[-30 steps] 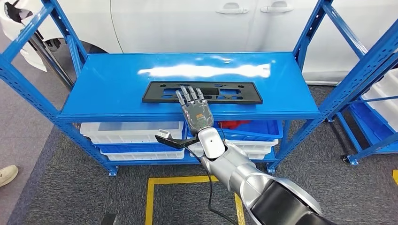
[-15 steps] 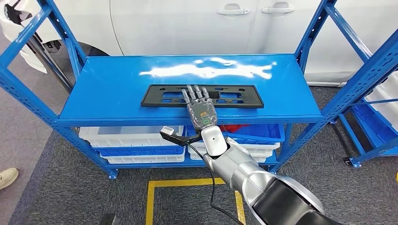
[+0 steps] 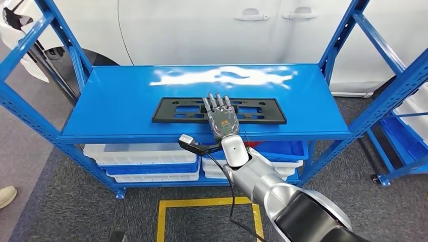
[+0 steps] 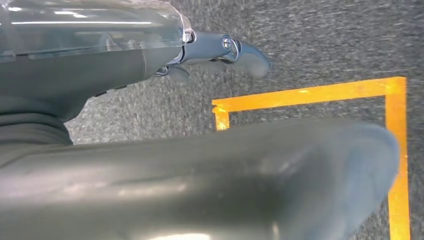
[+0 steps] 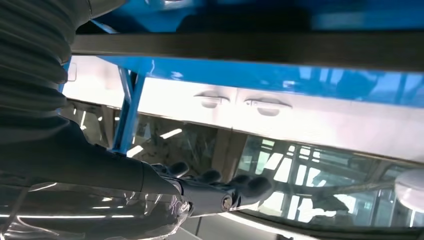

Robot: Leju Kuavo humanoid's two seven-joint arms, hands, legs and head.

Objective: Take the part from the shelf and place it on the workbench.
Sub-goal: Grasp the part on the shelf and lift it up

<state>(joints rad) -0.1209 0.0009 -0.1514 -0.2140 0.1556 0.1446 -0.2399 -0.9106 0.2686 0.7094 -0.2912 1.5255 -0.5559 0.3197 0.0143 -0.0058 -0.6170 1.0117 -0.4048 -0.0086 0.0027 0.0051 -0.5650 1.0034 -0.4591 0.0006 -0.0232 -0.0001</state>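
**Reach onto the shelf, grasp not yet made**

The blue shelf (image 3: 126, 101) takes up the middle of the head view, its top board glossy and bare apart from one item, with white and blue bins (image 3: 144, 161) stacked on the level beneath. Behind it stands a white car (image 3: 212, 30); on the grey floor in front runs a yellow floor marking (image 3: 202, 202).

The part (image 3: 171, 111), a long flat black plate with cut-outs, lies flat along the front half of the top board, parallel to the front edge and roughly centred.

The step in hand is the first one, taking the part off the shelf; nothing has been lifted. The right hand (image 3: 221, 116) reaches in over the front edge of the board and lies across the middle of the part, fingers stretched forward and a little apart, palm down. It holds nothing. Whether the fingertips actually touch the plate or hover just over it cannot be told from these views.

The left hand (image 4: 227, 50) hangs low over the floor by the yellow marking; its fingers look open and nearly straight with nothing in them, though the view is too blurred to be sure.

The next move, as I judge it, calls for a hold on a thin, flat plate that offers little to close on from above. The hand will probably need to hook a long edge or a cut-out, or draw the plate toward the front edge so fingers can get under it. A grip near the middle should keep so long a piece from tipping.
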